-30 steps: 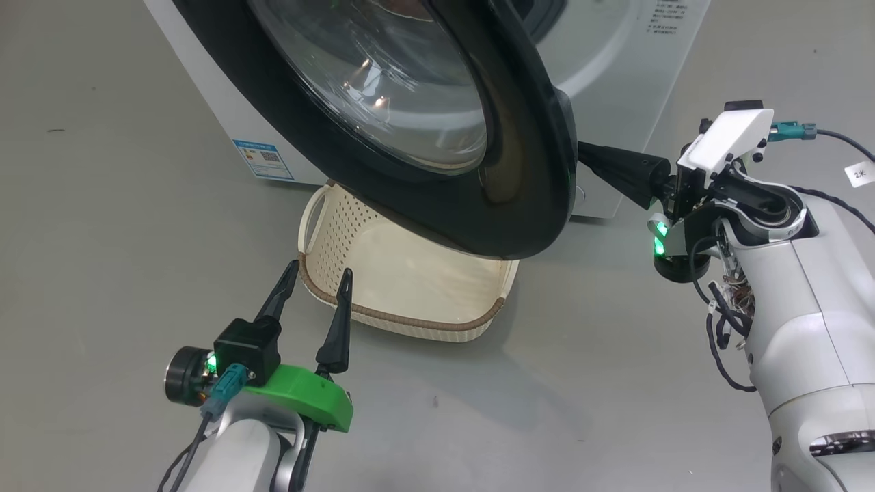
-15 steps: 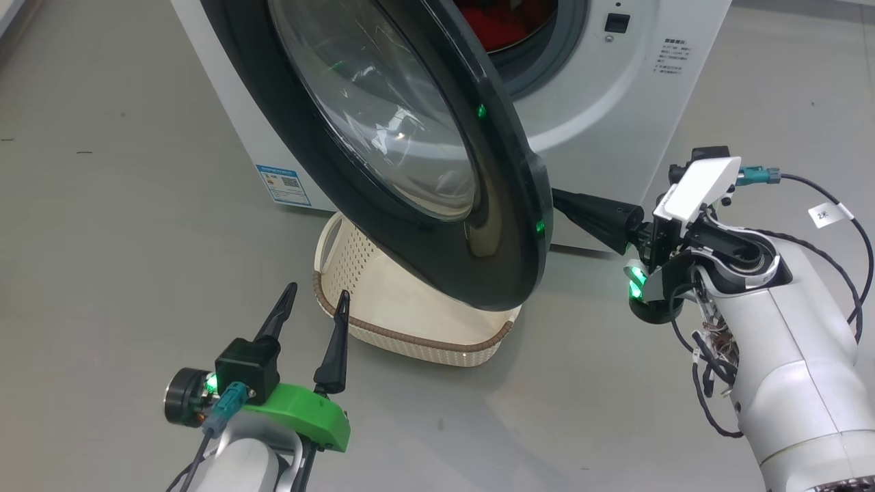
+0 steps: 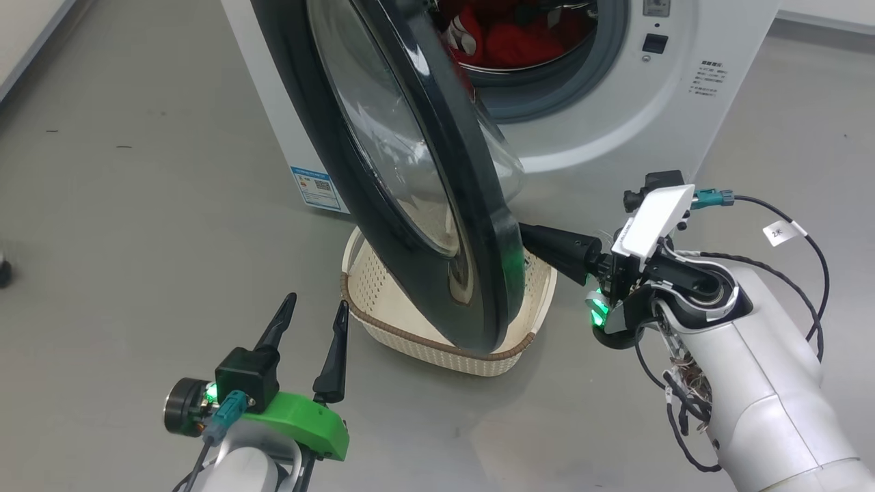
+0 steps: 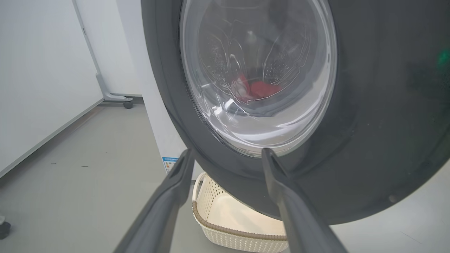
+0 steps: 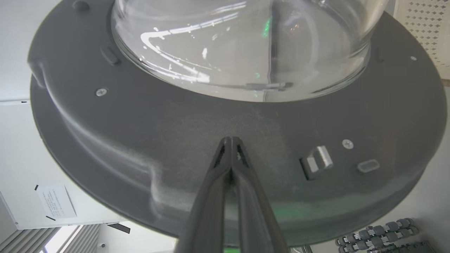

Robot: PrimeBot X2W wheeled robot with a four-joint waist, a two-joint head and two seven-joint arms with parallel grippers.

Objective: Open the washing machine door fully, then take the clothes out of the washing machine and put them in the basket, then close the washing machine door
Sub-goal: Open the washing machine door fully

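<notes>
One white washing machine [image 3: 601, 137] stands on the grey floor [image 3: 137, 205] with its drum mouth uncovered. The washing machine door [image 3: 437, 205], black-rimmed around a glass bowl, hangs partly swung out, nearly edge-on above the basket [image 3: 437, 345], which sits on the floor just before the machine. The clothes [image 3: 506, 41], red with white, lie inside the drum. My right tool [image 5: 231, 140], fingers pinched together and empty, sets its tips against the door's inner face below the glass. My left tool [image 3: 318, 301], fingers spread and empty, hovers near the basket's front-left corner, apart from it.
</notes>
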